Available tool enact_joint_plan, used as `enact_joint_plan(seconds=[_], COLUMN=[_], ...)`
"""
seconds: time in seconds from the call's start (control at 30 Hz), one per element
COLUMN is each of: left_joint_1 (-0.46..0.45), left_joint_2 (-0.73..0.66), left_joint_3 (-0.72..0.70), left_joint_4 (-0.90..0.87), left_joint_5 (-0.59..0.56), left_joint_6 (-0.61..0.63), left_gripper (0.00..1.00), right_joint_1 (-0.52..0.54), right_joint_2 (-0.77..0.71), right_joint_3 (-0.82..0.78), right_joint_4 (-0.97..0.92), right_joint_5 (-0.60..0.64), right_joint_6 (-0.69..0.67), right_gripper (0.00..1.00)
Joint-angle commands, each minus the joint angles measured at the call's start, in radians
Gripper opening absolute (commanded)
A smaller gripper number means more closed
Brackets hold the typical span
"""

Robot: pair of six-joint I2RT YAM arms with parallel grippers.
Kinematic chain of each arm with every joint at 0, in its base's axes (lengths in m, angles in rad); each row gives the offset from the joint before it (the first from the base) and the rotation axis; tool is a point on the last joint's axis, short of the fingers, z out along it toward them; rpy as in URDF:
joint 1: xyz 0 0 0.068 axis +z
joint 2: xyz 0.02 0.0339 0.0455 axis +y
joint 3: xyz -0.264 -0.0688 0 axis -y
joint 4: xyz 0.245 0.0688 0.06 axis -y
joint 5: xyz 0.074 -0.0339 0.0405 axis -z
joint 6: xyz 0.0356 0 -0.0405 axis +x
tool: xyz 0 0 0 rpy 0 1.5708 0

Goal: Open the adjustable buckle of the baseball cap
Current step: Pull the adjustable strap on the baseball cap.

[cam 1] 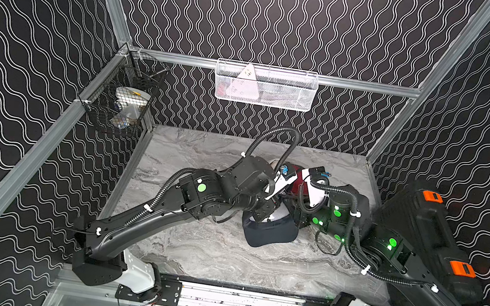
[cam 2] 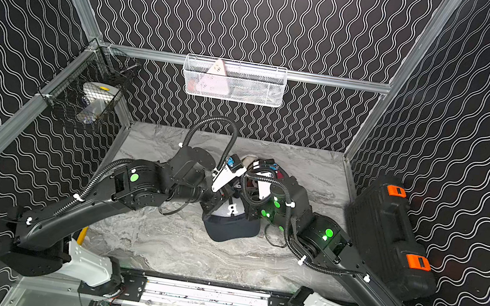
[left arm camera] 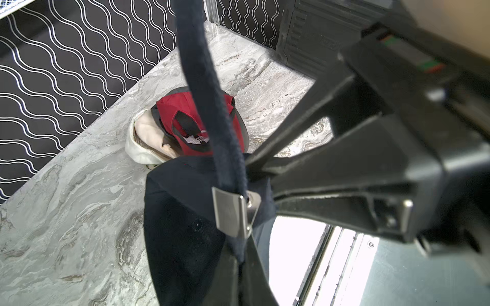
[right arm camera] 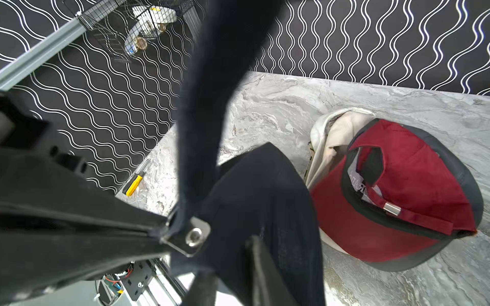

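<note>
Caps: three. The navy cap (cam 1: 267,234) is held in the air above worktop (cam 1: 205,253) centre, with the red cap (right arm camera: 411,190) and cream cap (right arm camera: 331,137) just beyond it at 12 o'clock.

Arms: two. The left arm (cam 1: 162,210) enters from 7 o'clock and the right arm (cam 1: 399,275) from 5 o'clock, wrists meeting over the navy cap.

Left gripper (left arm camera: 238,258) – pinching the strap (left arm camera: 209,92) beside the buckle (left arm camera: 229,212).

Right gripper (left arm camera: 256,171) – jaws slightly parted, navy fabric between.

Only one readable mark: a single white letter (cam 2: 232,208) on the grey front panel of the navy baseball cap (cam 2: 230,229). In a top view it looked like an R seen reversed. The red cap (right arm camera: 413,185) carried a white inner label (right arm camera: 356,182) with dark print, seen in both wrist views but too blurred to read.
</note>
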Motion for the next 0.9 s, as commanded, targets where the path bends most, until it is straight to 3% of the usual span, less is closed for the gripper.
enact_joint_plan(seconds=[0.0,0.4,0.87], left_joint_1=[0.0,0.0,0.0], left_joint_2=[0.004,0.03,0.073], left_joint_3=[0.015,0.051,0.13], left_joint_4=[0.004,-0.046,-0.111], left_joint_5=[0.008,0.014,0.019], left_joint_6=[-0.016,-0.017,-0.011], left_gripper=[0.0,0.0,0.0], right_joint_1=[0.0,0.018,0.142], right_joint_2=[-0.002,0.046,0.089], right_joint_3=[0.003,0.064,0.129], right_joint_4=[-0.007,-0.03,-0.11], right_joint_5=[-0.021,-0.026,0.106], right_joint_6=[-0.011,-0.067,-0.147], right_gripper=[0.34,0.41,0.41])
